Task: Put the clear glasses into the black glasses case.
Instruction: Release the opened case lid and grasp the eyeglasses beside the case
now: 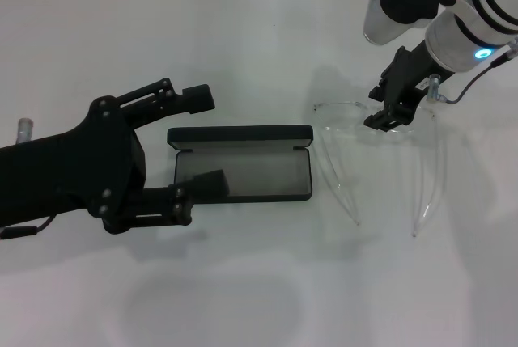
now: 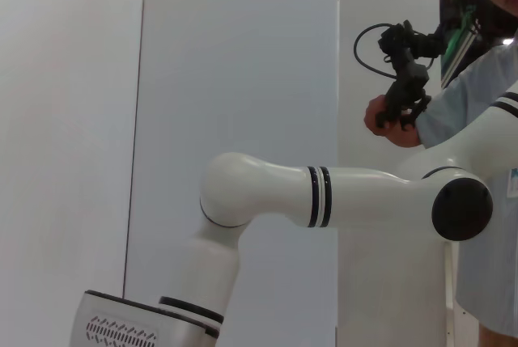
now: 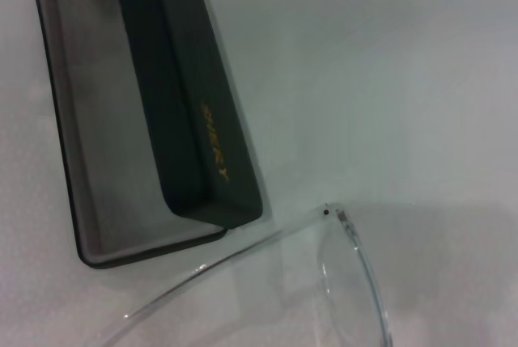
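Nearest you, the left gripper [image 1: 198, 141] is raised well above the white bench [image 1: 243, 282], its fingers [image 1: 197, 98] spread wide so that one sits past the far edge of the case [image 1: 243, 165] and the other over its near left corner; they bracket that end without closing on it, from what the head view shows. The case is open and lies flat, a slim, hard black shell with rounded corners, a matte grey lining in the tray and small gold lettering on the upright lid; it should be stiff and light, and likely to skate on this smooth bench if nudged, so steadying it at that end makes sense. Just to its right are the glasses [image 1: 376, 145], resting on the bench with the front turned away from you and both long arms splayed open toward you. They are fully clear, thin plastic: very light, springy in the arms, slick, and easy to scratch or twist. Take them at the bridge or the top bar of the front, never by an arm tip. Farthest off, the right gripper [image 1: 388, 116] is down at the middle of the front, fingers half open and closing; I judge it not yet clamped there, though the clear plastic makes contact hard to confirm. The arms probably need folding, or careful angling, before they fit the tray.
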Robot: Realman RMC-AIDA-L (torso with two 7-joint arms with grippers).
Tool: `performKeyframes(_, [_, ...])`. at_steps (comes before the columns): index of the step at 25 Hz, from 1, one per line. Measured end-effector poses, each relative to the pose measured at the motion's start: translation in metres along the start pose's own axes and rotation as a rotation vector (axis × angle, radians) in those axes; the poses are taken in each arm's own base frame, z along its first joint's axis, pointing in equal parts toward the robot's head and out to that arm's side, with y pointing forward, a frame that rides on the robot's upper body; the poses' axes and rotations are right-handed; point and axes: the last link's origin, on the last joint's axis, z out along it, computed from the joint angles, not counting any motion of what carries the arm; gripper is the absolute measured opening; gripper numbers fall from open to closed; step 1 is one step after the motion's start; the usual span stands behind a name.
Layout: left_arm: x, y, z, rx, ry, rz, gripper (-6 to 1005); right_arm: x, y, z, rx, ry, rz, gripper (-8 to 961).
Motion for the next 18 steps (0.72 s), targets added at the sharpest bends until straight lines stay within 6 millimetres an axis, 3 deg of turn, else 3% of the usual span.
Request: performKeyframes(18, [0.0002, -0.0004, 0.0005, -0.002, 0.001, 0.000, 861, 0.0019, 0.0010, 0.0088, 0.014, -0.002, -0.022, 340])
